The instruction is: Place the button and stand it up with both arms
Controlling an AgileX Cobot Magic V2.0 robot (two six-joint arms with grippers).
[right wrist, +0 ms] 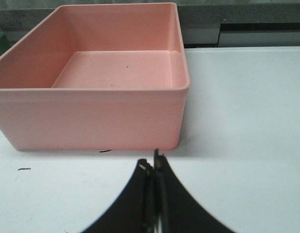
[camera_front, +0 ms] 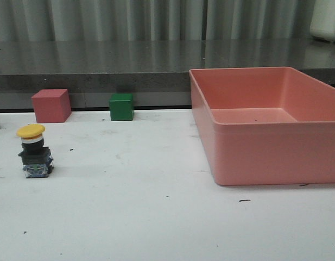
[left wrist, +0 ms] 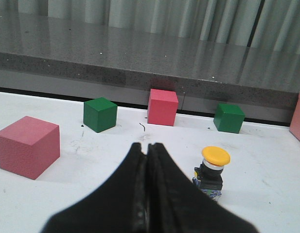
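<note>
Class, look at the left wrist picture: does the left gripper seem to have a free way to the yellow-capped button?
Probably yes. The button stands upright on bare table just beside and ahead of the left gripper, with nothing between them. The gripper is shut, so it must open first.

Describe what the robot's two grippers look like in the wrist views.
Only the fingers show. The left gripper is matte black, two broad fingers that curve inward and taper to narrow tips. The right gripper is the same black, tapering shape, with small pale marks at its tips. No cables, labels or arm links are visible in any view.
</note>
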